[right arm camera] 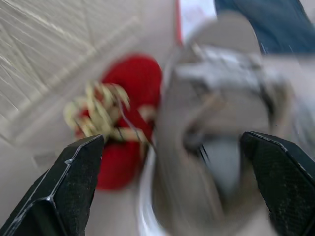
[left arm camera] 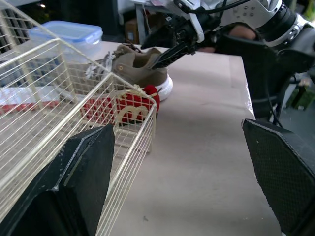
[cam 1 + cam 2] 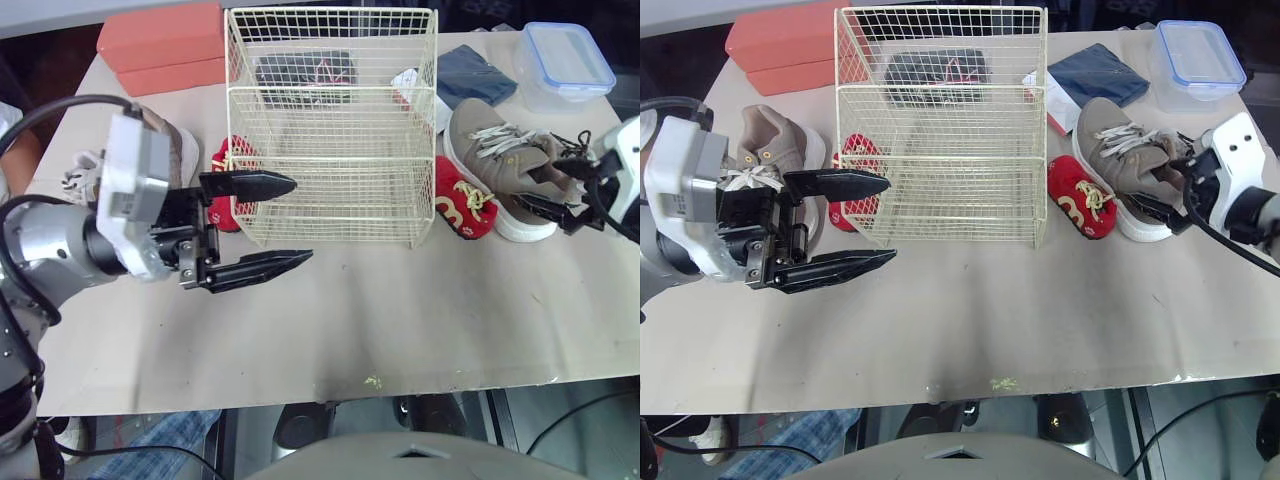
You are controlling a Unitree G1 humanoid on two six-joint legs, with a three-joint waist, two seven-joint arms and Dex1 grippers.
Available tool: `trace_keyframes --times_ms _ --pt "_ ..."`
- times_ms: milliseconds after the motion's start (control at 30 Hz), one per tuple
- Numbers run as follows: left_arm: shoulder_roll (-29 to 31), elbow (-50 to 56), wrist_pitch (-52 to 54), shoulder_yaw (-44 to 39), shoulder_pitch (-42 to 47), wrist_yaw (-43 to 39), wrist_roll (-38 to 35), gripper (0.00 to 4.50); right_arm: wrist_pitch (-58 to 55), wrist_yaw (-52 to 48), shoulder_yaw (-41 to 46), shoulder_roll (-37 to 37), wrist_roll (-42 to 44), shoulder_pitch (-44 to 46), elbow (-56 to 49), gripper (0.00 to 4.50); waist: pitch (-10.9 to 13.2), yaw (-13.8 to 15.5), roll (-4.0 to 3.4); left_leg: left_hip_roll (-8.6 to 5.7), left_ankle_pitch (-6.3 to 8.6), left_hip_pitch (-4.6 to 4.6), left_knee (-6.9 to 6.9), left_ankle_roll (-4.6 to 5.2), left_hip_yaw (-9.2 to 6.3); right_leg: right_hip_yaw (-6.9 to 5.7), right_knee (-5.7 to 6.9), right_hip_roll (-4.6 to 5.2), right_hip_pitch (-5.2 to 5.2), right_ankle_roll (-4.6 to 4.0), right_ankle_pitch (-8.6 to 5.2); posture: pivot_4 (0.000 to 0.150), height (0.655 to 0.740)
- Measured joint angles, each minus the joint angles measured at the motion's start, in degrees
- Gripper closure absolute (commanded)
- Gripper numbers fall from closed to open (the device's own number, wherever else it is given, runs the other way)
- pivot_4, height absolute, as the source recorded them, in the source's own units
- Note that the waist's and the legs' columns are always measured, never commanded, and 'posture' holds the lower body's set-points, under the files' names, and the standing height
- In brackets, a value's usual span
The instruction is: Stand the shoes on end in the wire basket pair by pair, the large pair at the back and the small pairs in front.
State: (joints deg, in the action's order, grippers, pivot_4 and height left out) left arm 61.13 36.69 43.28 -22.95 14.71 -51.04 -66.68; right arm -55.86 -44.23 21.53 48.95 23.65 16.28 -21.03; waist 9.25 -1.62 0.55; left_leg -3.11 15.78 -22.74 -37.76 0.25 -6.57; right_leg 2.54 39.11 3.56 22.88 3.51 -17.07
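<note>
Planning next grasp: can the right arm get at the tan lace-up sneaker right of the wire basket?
Probably yes. The right gripper sits at the heel of the tan lace-up sneaker, jaws open, the heel between them.

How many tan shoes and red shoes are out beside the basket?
Tan shoes: 2, one left of the basket, one right.
Red shoes: 2, one left, one right.
Total: 4
</note>
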Motion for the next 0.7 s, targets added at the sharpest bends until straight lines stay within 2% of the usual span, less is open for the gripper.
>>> trace_keyframes --times_ms 333,500,600,700 --pt "0.42 0.29 1.83 1.18 2.68 2.64 -0.6 0.0 -0.8 5.05 3.3 -2.44 2.12 -2.11 3.78 0.1 0.0 -0.43 -0.03 0.0 0.01 0.02 -0.15 0.01 0.01 -0.02 0.03 -0.02 -0.1 0.01 0.0 0.15 0.74" --pt "0.02 0.32 1.92 1.33 2.66 2.79 -0.73 0.0 -3.63 7.3 5.18 -5.29 5.96 -1.46 4.63 0.1 0.0 -0.52 -0.03 0.01 0.01 0.02 -0.2 0.01 0.0 -0.02 0.05 -0.05 -0.11 0.01 0.0 0.15 0.74" --pt "-0.08 0.36 1.92 1.59 2.49 2.69 -0.41 0.0 -4.33 8.47 5.57 -6.61 7.42 -1.15 6.14 0.88 0.0 -0.51 -0.03 0.0 0.01 0.02 -0.24 0.01 0.01 -0.02 0.06 -0.06 -0.13 0.01 0.0 0.15 0.74" --pt "-0.11 0.38 1.89 1.61 2.47 2.54 -0.26 0.0 -4.26 8.83 5.57 -6.63 8.15 -0.93 6.38 2.1 0.0 -0.53 -0.03 0.0 0.01 0.02 -0.25 0.02 0.0 -0.02 0.07 -0.07 -0.13 0.01 0.0 0.15 0.74"
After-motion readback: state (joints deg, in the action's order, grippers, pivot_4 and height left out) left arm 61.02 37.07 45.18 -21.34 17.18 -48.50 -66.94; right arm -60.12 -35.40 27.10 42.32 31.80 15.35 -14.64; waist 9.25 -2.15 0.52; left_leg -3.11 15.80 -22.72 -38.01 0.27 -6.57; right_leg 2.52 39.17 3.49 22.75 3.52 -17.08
